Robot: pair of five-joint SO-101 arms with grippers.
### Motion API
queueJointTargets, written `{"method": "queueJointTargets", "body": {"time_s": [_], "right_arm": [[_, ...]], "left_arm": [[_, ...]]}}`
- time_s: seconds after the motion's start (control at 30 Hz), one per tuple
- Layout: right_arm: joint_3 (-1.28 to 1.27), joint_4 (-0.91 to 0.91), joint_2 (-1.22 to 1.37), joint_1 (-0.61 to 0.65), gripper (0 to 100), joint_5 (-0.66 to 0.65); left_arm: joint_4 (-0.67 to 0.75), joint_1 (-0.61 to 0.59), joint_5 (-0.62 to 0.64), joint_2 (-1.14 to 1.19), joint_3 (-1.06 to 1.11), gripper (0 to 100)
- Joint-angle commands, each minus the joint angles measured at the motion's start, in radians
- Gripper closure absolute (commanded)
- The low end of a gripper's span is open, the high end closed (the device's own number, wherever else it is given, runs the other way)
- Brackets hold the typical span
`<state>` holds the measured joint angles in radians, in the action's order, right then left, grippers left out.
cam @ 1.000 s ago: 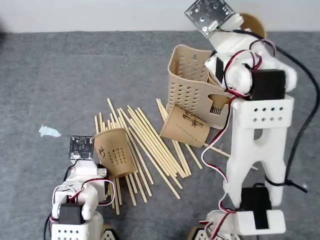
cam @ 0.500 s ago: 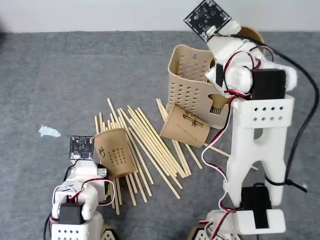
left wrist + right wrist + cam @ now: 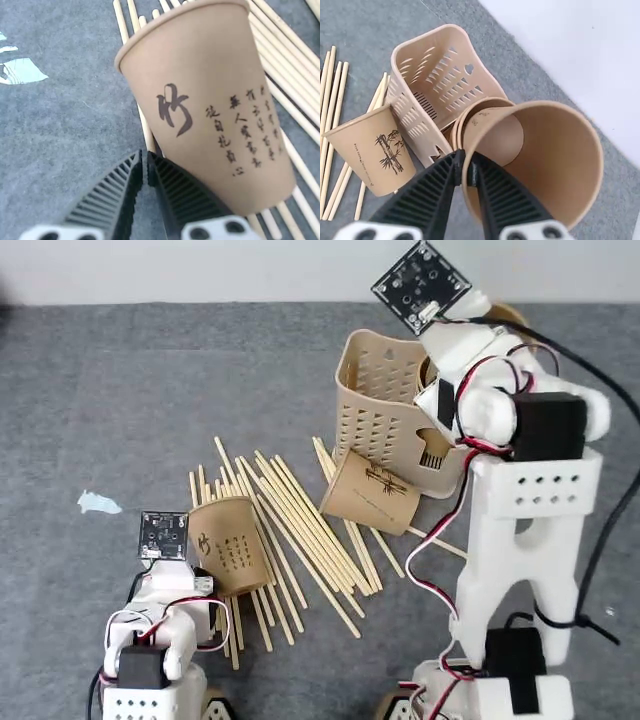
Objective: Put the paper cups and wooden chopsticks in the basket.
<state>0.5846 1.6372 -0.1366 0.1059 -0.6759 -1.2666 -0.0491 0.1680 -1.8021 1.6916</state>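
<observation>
Right claw (image 3: 465, 167) pinched rim of tan paper cup (image 3: 555, 150): looked light, crushable. Left claw (image 3: 146, 165) closed, empty, beside lettered brown paper cup (image 3: 210, 100). Thin wooden chopsticks (image 3: 295, 515) imo best grabbed mid-length.

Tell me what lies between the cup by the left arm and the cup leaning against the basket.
Loose wooden chopsticks fill that stretch, as the high view shows.

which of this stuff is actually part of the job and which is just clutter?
Job:
basket
held paper cup, rim pinched by the right gripper
nested cups in the basket
bamboo-print cup
calligraphy cup
wooden chopsticks

Lying about:
blue scrap
grey mat
</observation>
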Motion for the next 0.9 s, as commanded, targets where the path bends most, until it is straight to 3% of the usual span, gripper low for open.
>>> {"method": "queueJointTargets", "body": {"time_s": [0.0,0.27,0.4,0.6,0.87], "right_arm": [[0.040,0.005,-0.042,-0.007,98.2,-0.005],[0.043,-0.005,0.028,-0.005,74.2,0.072],[0.044,-0.005,0.008,0.042,73.9,0.083],[0.044,0.015,-0.067,0.156,73.9,0.258],[-0.011,0.156,-0.058,0.401,74.2,0.453]], "left_arm": [[0.005,0.005,0.008,-0.017,-0.008,99],[0.005,0.005,0.008,-0.017,-0.008,99],[0.005,0.005,0.008,-0.017,-0.008,99],[0.005,0.005,0.008,-0.017,-0.008,99],[0.005,0.005,0.008,-0.017,-0.008,99]]}}
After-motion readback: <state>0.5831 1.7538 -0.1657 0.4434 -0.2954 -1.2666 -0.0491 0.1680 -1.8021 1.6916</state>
